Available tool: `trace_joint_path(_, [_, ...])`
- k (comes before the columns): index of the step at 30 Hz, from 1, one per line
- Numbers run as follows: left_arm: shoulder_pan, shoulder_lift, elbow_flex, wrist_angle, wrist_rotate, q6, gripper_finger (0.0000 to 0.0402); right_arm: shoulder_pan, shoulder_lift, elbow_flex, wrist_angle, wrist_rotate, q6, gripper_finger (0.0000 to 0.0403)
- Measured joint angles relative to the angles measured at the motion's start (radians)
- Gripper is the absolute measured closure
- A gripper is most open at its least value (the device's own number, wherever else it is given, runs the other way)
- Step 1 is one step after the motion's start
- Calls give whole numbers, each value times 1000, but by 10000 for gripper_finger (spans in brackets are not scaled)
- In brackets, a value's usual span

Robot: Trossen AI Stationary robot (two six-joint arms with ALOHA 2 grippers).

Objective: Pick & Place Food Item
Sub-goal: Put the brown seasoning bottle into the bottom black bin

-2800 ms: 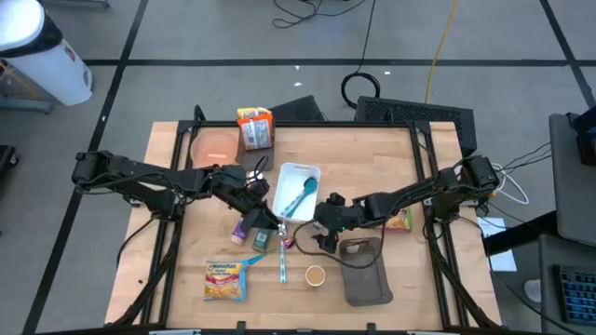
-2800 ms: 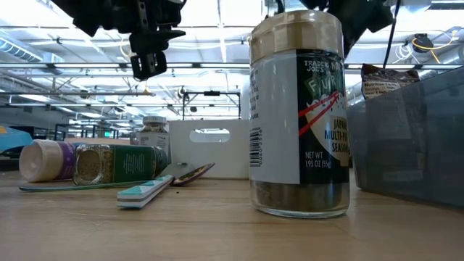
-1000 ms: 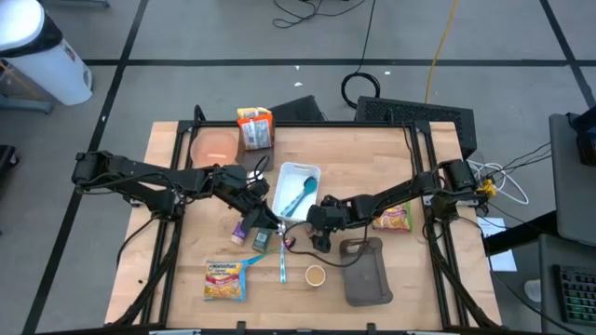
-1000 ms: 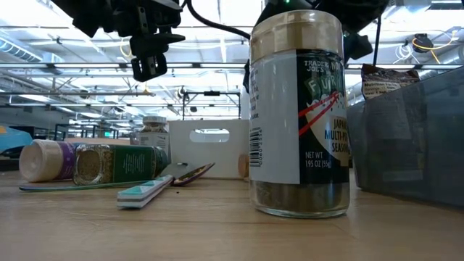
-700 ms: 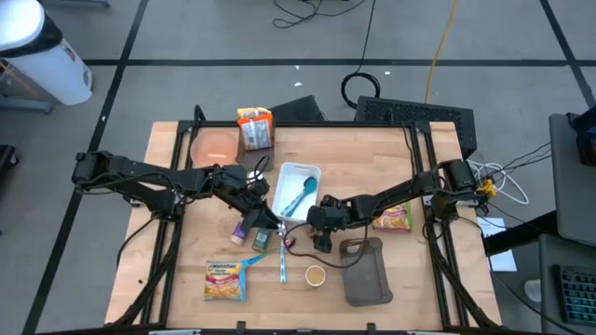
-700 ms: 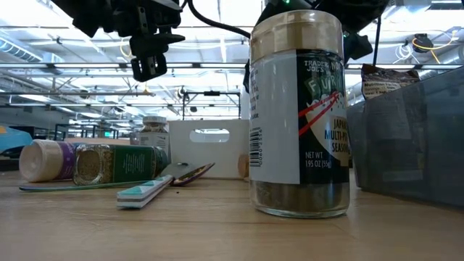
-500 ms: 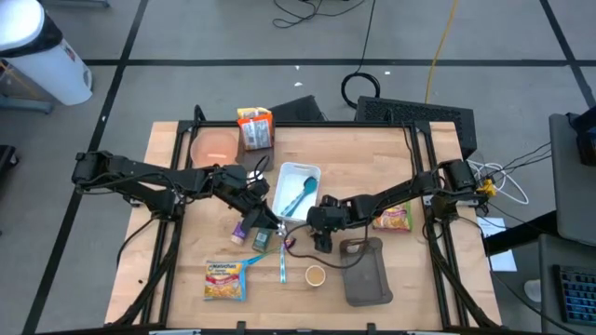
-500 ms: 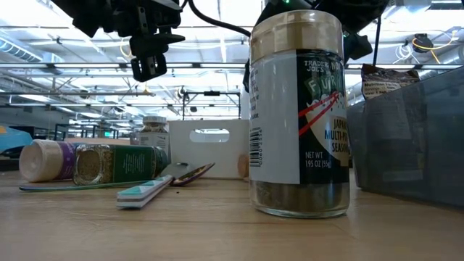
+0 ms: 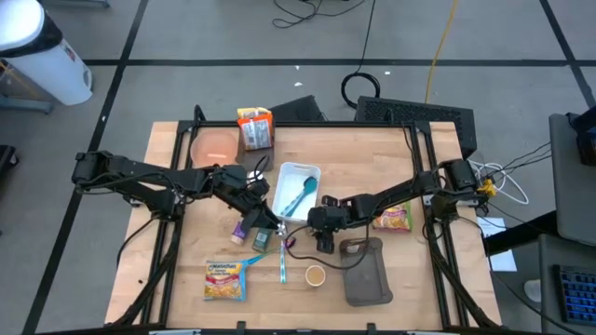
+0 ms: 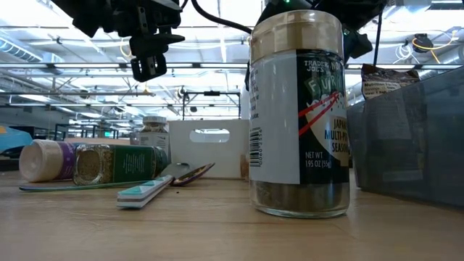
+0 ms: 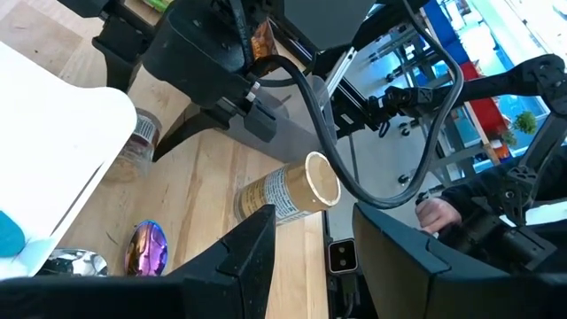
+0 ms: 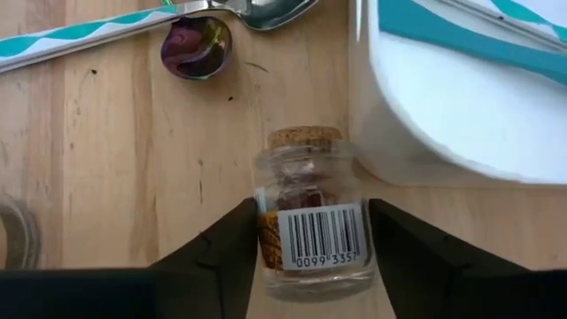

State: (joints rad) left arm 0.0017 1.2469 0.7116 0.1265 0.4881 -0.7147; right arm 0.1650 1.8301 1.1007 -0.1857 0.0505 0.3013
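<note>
High view straight down; low view level, close behind seasoning jar (image 10: 299, 109); both show it.

Bystanders around the white tray (image 9: 296, 191)
Orange bowl (image 9: 213, 145) and snack box (image 9: 254, 127) lie beyond it, noodle packet (image 9: 224, 279) and spoon (image 9: 283, 260) nearer the front, grey bin (image 9: 365, 271) to its right

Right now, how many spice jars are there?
5: a big jar in front, a green jar and purple jar lying by the left gripper, a cork jar in the right gripper, a small jar farther back. Others may be hidden.
</note>
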Motion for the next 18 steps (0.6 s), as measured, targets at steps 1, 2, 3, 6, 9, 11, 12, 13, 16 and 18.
trace_joint_path(1, [0, 0, 0, 0, 0, 0, 243, 0, 0, 0, -5, 0, 2, 226])
trace_joint_path(2, [0, 0, 0, 0, 0, 0, 243, 0, 0, 0, -8, 0, 5, 227])
trace_joint_path(3, [0, 0, 0, 0, 0, -1, 243, 0, 0, 1, -10, -1, 6, 227])
trace_joint_path(6, [0, 0, 0, 0, 0, -1, 243, 0, 0, 1, -10, -3, 7, 227])
trace_joint_path(9, [0, 0, 0, 0, 0, -2, 243, 0, 0, 1, -11, -40, 5, 227])
trace_joint_path(11, [0, 0, 0, 0, 0, -2, 243, 0, 0, 0, -14, -55, 1, 222])
trace_joint_path(12, [0, 0, 0, 0, 0, -2, 243, 0, 0, 0, -14, -54, 1, 215])
trace_joint_path(13, [0, 0, 0, 0, 0, -2, 243, 1, 1, 0, -15, -53, -1, 206])
trace_joint_path(16, [0, 0, 0, 0, 0, -2, 243, 1, 2, 0, -27, -36, -10, 187])
trace_joint_path(18, [0, 0, 0, 0, 0, -2, 243, 1, 5, -3, -50, -21, -28, 182])
